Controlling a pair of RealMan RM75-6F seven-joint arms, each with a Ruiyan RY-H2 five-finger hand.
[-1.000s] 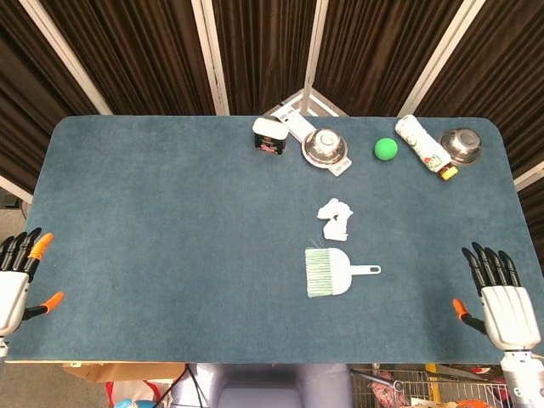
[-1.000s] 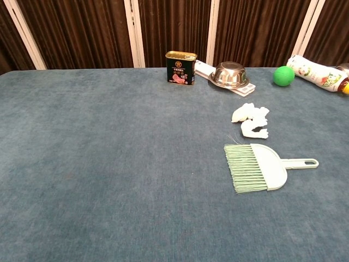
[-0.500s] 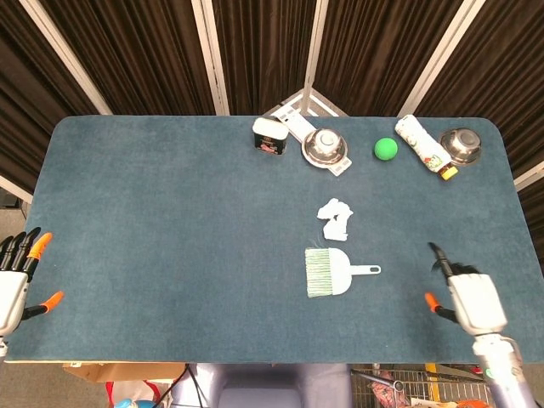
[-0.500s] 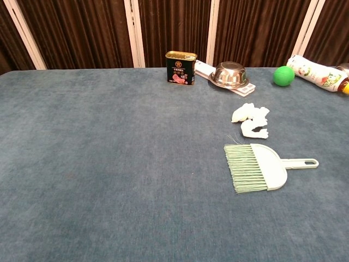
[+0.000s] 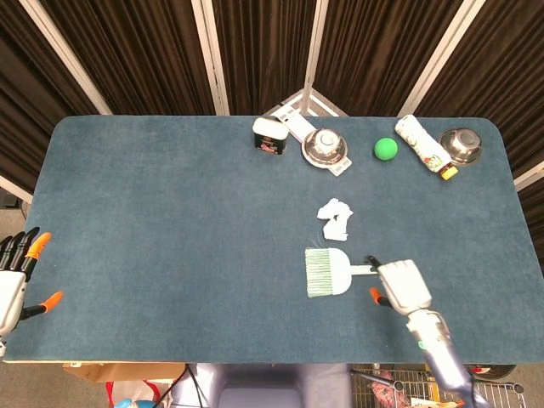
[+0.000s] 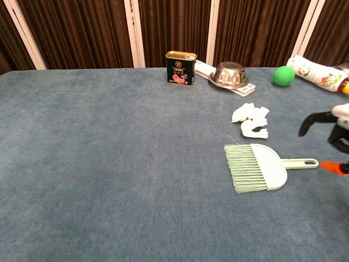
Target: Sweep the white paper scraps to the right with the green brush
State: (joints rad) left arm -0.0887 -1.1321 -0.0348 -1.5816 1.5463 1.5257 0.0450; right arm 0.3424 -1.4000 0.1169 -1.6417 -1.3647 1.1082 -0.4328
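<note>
Head view, brush: the green brush (image 5: 329, 272) lies flat near the table's (image 5: 153, 221) middle, bristles left, handle pointing right.
Head view, scraps: white paper scraps (image 5: 335, 218) sit just beyond the brush.
Head view, right hand: the right hand (image 5: 403, 286) hovers at the handle's end, fingers bent down, holding nothing; contact cannot be told.
Head view, left hand: the left hand (image 5: 15, 276) waits at the near left edge, fingers spread, empty.
Chest view, right hand: dark fingertips (image 6: 308, 122) curve above the handle (image 6: 300, 162), clear of it.
Chest view, far edge: tin (image 6: 180, 67), steel bowl (image 6: 229, 75), green ball (image 6: 283, 76).
</note>
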